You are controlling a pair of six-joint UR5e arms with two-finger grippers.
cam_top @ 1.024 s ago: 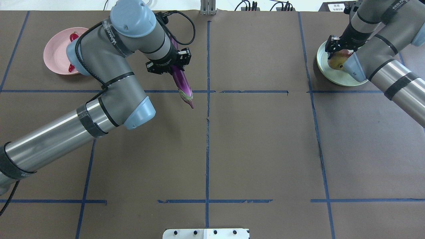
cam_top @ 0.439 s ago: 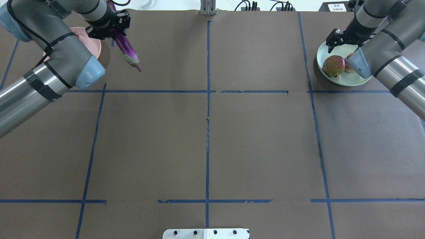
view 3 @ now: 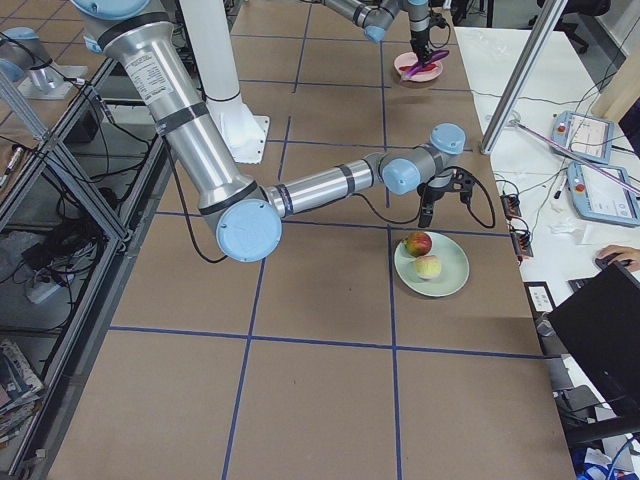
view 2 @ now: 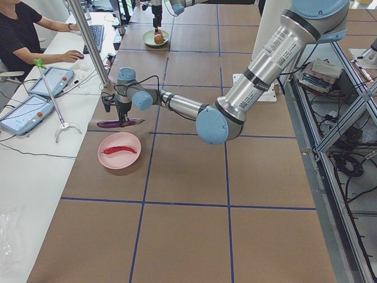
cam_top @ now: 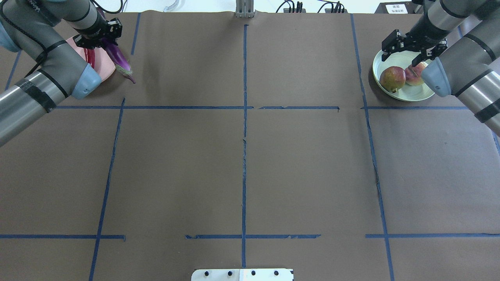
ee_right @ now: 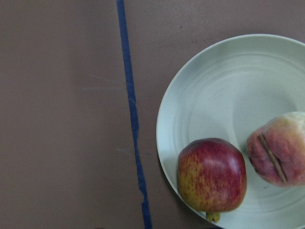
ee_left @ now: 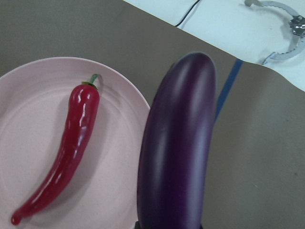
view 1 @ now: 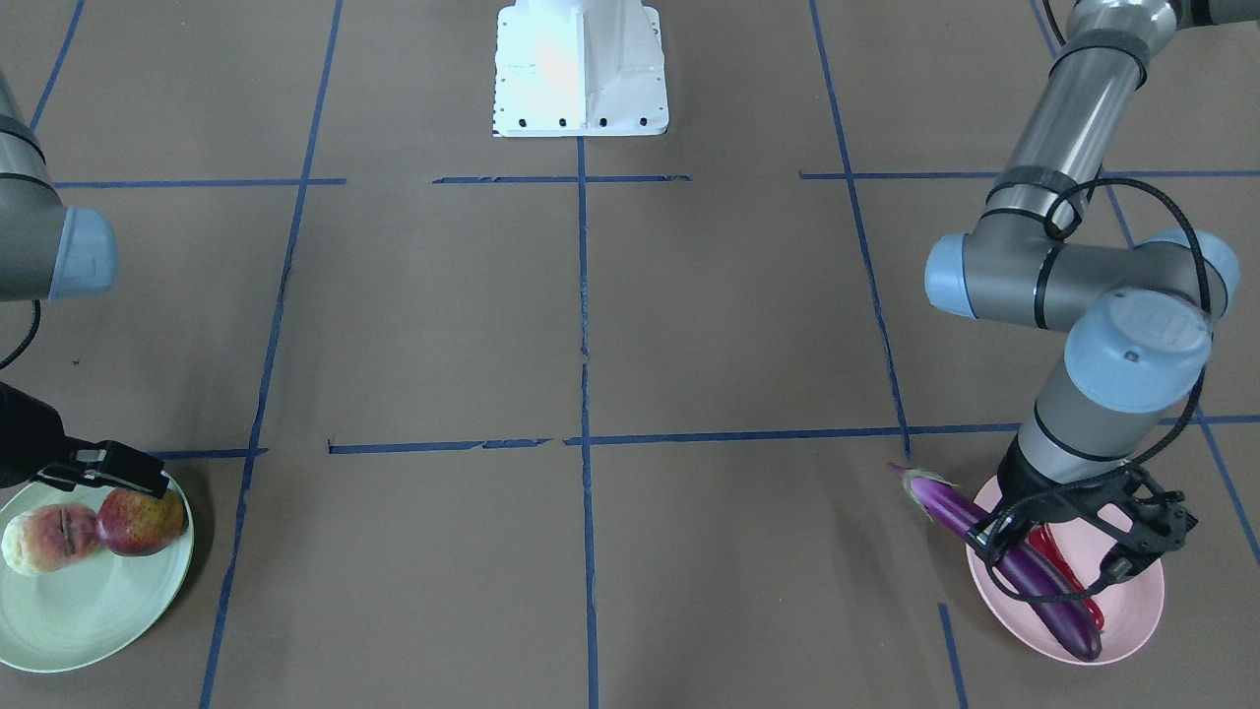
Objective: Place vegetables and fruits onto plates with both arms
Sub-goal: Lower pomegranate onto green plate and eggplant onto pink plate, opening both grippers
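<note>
My left gripper is shut on the purple eggplant and holds it tilted over the edge of the pink plate, stem end out past the rim. The red chili lies on that plate beside the eggplant. In the front view the left gripper clasps the eggplant above the chili. My right gripper is open and empty over the far rim of the green plate. The pomegranate and peach rest on it, side by side.
The brown table cover carries a grid of blue tape. The white robot base stands at the near middle edge. Beyond the table's far edge are cables and a white bench with tablets, where an operator sits.
My left arm carried the eggplant from left of centre to the far left, over the pink plate. My right gripper let go of the pomegranate on the green plate, opened and drew back.
</note>
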